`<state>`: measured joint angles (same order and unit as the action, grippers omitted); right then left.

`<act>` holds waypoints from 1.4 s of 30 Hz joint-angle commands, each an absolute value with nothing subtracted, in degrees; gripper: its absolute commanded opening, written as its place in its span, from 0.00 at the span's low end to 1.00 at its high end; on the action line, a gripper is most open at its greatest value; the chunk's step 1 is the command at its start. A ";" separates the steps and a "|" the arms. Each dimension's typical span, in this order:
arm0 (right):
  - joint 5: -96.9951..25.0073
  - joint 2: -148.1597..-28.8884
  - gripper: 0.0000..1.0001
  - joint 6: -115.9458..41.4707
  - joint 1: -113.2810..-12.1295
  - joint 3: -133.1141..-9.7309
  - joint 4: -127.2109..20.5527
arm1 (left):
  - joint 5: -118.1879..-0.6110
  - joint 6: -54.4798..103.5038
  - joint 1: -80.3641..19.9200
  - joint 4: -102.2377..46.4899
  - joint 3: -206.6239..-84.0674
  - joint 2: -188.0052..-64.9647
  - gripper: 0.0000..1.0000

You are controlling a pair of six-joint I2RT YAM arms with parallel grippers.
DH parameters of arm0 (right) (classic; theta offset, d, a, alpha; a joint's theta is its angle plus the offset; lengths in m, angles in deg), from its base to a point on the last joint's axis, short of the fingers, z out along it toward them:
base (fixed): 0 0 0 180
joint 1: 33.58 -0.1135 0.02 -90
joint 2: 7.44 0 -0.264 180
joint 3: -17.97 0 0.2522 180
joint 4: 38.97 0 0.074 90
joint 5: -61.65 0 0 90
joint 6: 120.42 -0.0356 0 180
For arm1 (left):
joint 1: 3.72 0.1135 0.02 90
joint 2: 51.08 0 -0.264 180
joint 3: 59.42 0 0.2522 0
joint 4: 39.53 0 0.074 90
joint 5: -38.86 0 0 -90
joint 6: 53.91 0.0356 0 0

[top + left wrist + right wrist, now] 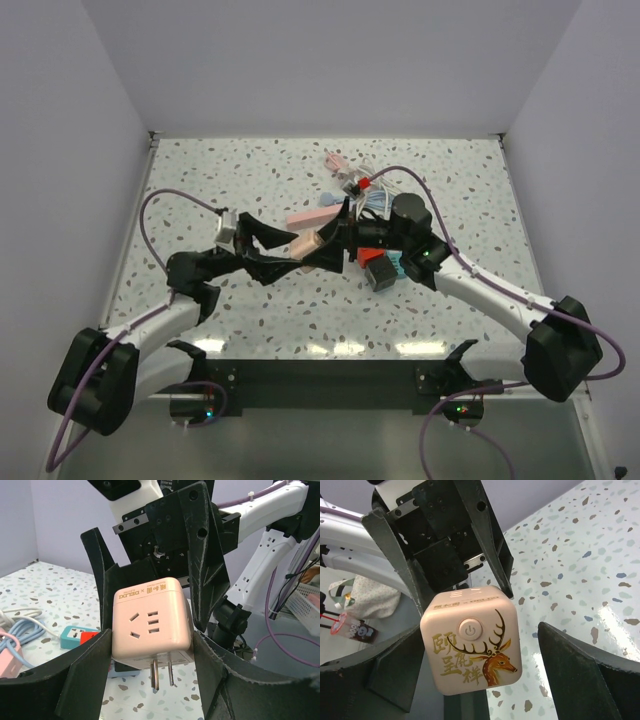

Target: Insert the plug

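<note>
Left gripper [152,639] clamped on pink cube adapter [150,615], held above the speckled bench [230,180], prongs [156,674] pointing down. Right gripper [480,632] spread wide, straddling the adapter, gap visible on one side.

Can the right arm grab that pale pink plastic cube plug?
Probably yes: right gripper stands open, a finger either side of the pale pink plastic cube plug held by the left gripper.

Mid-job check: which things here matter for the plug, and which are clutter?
Job: pink cube adapter with metal prongs, in left pincer; open right pincer; perhaps pink power strip or teal socket block.
Lying about: blue and white cables.
</note>
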<state>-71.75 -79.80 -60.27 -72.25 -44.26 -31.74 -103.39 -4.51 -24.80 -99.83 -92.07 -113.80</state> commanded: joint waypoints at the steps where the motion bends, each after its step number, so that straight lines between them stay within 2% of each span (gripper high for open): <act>1: -74.49 -79.95 0.94 -60.13 -72.43 -45.89 -30.07 | -102.38 -1.44 -24.99 -107.78 -93.22 -112.25 0.00; 4: -75.02 -79.25 0.80 -60.04 -72.43 -45.62 -29.97 | -102.29 -1.17 -24.99 -107.60 -93.30 -112.78 0.00; 5: -75.11 -79.08 0.73 -59.96 -72.43 -45.54 -29.88 | -102.29 -1.17 -24.99 -107.68 -93.30 -112.95 0.00; 7: -75.11 -78.29 0.67 -59.78 -72.34 -45.27 -29.79 | -102.38 -1.00 -24.99 -107.77 -93.30 -113.39 0.00; 10: -75.29 -77.58 0.47 -59.78 -72.34 -45.01 -29.18 | -102.73 -0.91 -24.99 -107.86 -93.30 -113.74 0.00; 11: -75.55 -77.58 0.26 -59.78 -72.34 -44.83 -28.83 | -102.82 -0.82 -24.99 -107.77 -93.39 -113.83 0.00; 13: -75.55 -77.32 0.06 -59.69 -72.25 -44.74 -28.56 | -102.82 0.23 -24.99 -106.02 -93.83 -114.36 0.00; 14: -75.38 -77.14 0.00 -59.60 -72.34 -44.66 -28.65 | -102.47 0.93 -24.99 -103.58 -94.00 -114.53 0.19; 16: -74.94 -76.62 0.00 -59.17 -71.90 -44.48 -28.74 | -101.16 3.73 -24.99 -100.67 -94.53 -115.06 0.46; 17: -74.67 -76.35 0.00 -58.99 -71.72 -44.31 -29.09 | -100.45 4.88 -24.99 -99.09 -94.79 -115.32 0.67; 20: -73.44 -74.51 0.00 -58.11 -69.62 -43.69 -29.97 | -96.33 9.71 -24.55 -91.72 -95.94 -116.64 0.83; 25: -72.39 -71.00 0.00 -58.72 -63.03 -42.11 -30.32 | -95.35 14.29 -22.10 -90.54 -98.13 -122.96 0.93; 28: -71.77 -70.11 0.00 -58.55 -59.95 -41.84 -31.11 | -93.07 17.45 -21.21 -88.19 -101.12 -127.71 0.94; 31: -71.42 -69.23 0.00 -58.11 -57.75 -41.41 -31.64 | -84.12 23.77 -21.48 -74.69 -107.53 -132.54 0.94; 37: -72.21 -69.14 0.00 -57.23 -54.68 -40.97 -31.55 | -70.93 29.14 -22.18 -61.84 -119.13 -142.56 0.94; 42: -74.40 -70.02 0.00 -58.20 -53.09 -39.91 -28.48 | -64.94 32.31 -23.50 -56.89 -125.38 -150.39 0.94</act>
<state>-72.17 -70.36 -57.89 -53.76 -40.13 -32.46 -70.73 27.95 -22.64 -62.85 -122.19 -147.61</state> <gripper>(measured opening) 0.640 0.940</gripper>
